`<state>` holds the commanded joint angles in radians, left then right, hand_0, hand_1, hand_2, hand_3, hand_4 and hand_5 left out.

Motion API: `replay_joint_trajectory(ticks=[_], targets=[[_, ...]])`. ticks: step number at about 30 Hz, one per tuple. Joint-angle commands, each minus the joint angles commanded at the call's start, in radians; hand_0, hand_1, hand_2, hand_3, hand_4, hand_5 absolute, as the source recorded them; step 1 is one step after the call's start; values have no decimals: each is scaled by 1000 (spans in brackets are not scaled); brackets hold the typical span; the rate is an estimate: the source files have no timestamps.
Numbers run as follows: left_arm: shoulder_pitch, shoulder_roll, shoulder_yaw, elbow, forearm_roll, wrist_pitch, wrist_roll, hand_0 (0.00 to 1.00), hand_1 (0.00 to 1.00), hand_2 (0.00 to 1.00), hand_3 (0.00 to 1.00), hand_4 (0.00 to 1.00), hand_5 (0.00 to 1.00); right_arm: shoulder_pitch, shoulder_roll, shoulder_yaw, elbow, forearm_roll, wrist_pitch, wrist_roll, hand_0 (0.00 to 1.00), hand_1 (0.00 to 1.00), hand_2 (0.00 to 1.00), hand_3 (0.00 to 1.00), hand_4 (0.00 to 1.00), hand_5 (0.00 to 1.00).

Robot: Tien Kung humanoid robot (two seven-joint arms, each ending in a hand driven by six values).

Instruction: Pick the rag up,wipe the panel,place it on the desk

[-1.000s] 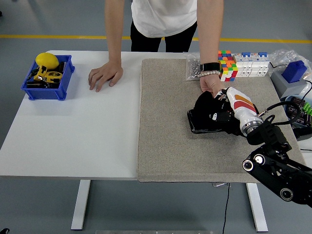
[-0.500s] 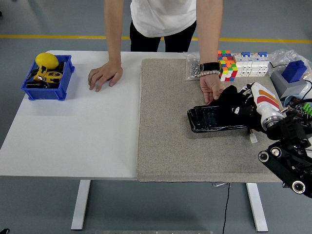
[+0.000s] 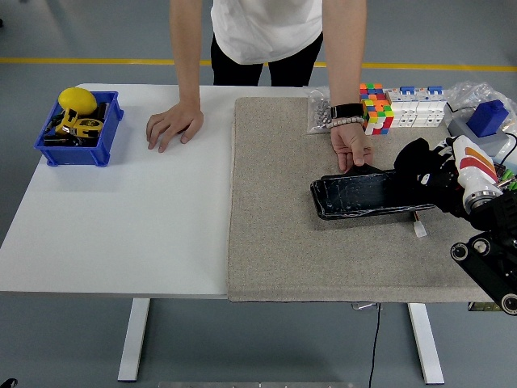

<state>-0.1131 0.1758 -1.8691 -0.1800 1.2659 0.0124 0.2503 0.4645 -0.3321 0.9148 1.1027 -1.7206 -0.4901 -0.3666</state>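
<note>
On the grey felt mat (image 3: 283, 242) covering the right half of the white bench (image 3: 121, 218), a glossy black rectangular panel (image 3: 359, 196) lies flat, its long side running left to right and slightly tilted. The robot's right hand (image 3: 428, 174), black-fingered with a white, red and orange wrist shell, rests over the panel's right end. A dark rag (image 3: 414, 160) is bunched under its curled fingers, pressed against the panel there. A small white connector (image 3: 420, 231) lies on the mat just below the panel's right end.

A person in a white shirt stands at the far side. One of the person's hands (image 3: 352, 145), with a black watch and a bead bracelet at the wrist, rests fingertips down on the panel's far edge. The other hand (image 3: 173, 125) lies flat on the bare bench top, well apart from the mat.

At the far left corner sits a blue plastic bin (image 3: 79, 145). It holds a yellow rounded object (image 3: 77, 99) on top of a yellow-and-black item and other dark pieces too small to tell.

Along the mat's far edge are a clear bag of small metal parts (image 3: 317, 115), a multicoloured puzzle cube (image 3: 376, 107), and a row of white-and-blue blocks (image 3: 418, 107).
</note>
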Motion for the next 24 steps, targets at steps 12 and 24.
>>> replay_joint_trajectory(ticks=[12, 24], targets=[[1, -2, -2, 0, 1, 0, -1, 688, 727, 731, 602, 670, 617, -18, -22, 67, -11, -12, 1, -1, 161, 269, 319, 374, 896, 2], [4, -3, 4, 0, -1, -1, -1, 688, 728, 730, 603, 669, 615, -67, -29, 148, -21, -25, 0, -1, 161, 269, 319, 374, 896, 2]])
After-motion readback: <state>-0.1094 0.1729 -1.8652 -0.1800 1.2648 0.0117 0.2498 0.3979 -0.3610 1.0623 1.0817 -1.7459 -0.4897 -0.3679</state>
